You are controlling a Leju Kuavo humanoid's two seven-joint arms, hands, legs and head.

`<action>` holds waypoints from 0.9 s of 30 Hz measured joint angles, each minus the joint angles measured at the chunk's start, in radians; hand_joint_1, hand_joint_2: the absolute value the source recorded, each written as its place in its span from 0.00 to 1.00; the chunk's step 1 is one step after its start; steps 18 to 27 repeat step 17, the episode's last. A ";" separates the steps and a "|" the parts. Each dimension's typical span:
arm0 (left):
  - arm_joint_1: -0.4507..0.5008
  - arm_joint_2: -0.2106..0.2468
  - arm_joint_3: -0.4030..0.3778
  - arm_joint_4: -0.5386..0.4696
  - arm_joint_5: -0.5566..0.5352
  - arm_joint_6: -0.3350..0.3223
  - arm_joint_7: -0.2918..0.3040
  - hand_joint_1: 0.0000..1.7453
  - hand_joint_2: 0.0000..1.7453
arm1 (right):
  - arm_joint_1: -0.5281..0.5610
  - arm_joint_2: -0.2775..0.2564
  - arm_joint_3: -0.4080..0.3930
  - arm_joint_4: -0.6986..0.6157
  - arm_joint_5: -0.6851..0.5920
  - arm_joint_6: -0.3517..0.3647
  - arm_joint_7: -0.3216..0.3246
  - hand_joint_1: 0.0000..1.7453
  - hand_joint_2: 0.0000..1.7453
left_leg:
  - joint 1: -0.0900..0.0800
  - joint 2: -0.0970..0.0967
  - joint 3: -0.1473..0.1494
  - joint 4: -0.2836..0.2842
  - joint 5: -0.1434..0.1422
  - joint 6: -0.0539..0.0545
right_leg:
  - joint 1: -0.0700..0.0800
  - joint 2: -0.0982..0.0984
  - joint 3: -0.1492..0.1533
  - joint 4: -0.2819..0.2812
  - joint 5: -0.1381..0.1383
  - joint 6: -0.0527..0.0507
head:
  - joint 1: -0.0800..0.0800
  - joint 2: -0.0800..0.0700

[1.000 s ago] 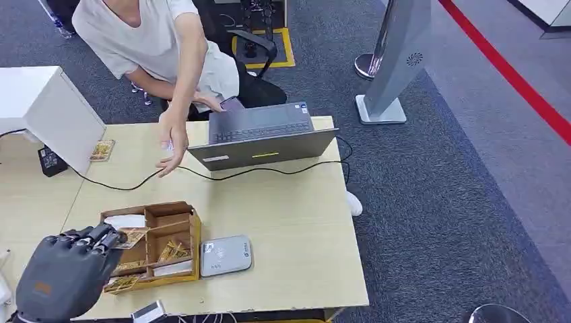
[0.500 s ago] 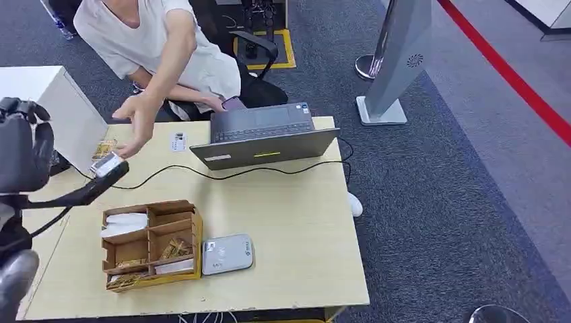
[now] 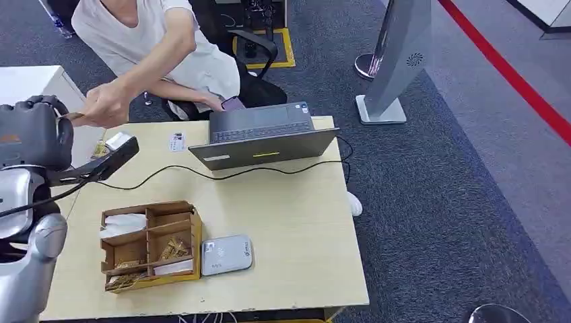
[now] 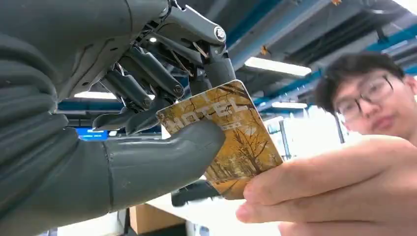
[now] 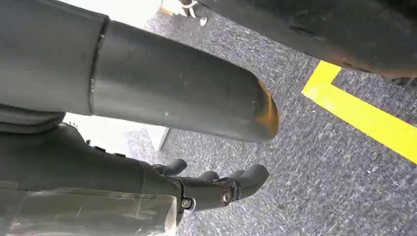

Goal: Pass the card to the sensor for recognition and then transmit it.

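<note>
We see our left hand (image 4: 123,123) raised at the far left of the table (image 3: 296,222), its thumb and dark fingers (image 4: 147,83) clamped on a golden card (image 4: 231,132) printed with bare trees. A person's hand (image 4: 339,191) pinches the opposite edge of the same card, so both hold it at once. In the head view that hand (image 3: 108,106) reaches in from a person in a pale shirt seated at the far side, meeting our left hand (image 3: 34,134) above the table's far left corner.

Our right hand (image 5: 216,189) hangs over grey carpet (image 5: 314,172) crossed by a yellow floor stripe (image 5: 364,118); its fingers are loosely curled and apart, with nothing in them.

The table is pale wood. Near its front left stands a brown divided box (image 3: 149,243) with white and golden cards in its compartments. Just right of it, touching or nearly so, lies the grey card sensor (image 3: 226,255). At the far edge sits a grey laptop (image 3: 264,138), lid tilted back, with a black cable (image 3: 269,171) running across the tabletop in front of it. A small white card (image 3: 178,142) lies left of the laptop.

The room has dark speckled carpet (image 3: 438,202), a red line (image 3: 512,74) running diagonally at the far right, and a grey kiosk stand (image 3: 397,60) on a flat base beyond the table. A white cabinet (image 3: 47,87) sits at the far left.
</note>
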 joint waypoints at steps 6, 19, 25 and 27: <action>0.003 -0.019 0.023 0.016 0.012 -0.020 -0.009 0.00 1.00 | 0.000 0.000 0.000 0.000 -0.001 0.001 0.000 0.00 0.00 | 0.000 0.001 -0.002 0.000 -0.001 0.001 | 0.000 0.001 -0.002 0.000 -0.001 0.001 | 0.000 0.000; 0.022 -0.034 0.039 0.003 0.040 -0.015 -0.012 0.00 1.00 | 0.000 0.000 0.000 0.000 -0.002 -0.005 0.000 0.00 0.00 | 0.000 0.000 -0.002 0.000 -0.001 0.001 | 0.000 0.000 -0.001 0.000 0.000 0.000 | 0.000 0.000; 0.022 -0.034 0.039 0.003 0.040 -0.015 -0.012 0.00 1.00 | 0.000 0.000 0.000 0.000 -0.002 -0.005 0.000 0.00 0.00 | 0.000 0.000 -0.002 0.000 -0.001 0.001 | 0.000 0.000 -0.001 0.000 0.000 0.000 | 0.000 0.000; 0.022 -0.034 0.039 0.003 0.040 -0.015 -0.012 0.00 1.00 | 0.000 0.000 0.000 0.000 -0.002 -0.005 0.000 0.00 0.00 | 0.000 0.000 -0.002 0.000 -0.001 0.001 | 0.000 0.000 -0.001 0.000 0.000 0.000 | 0.000 0.000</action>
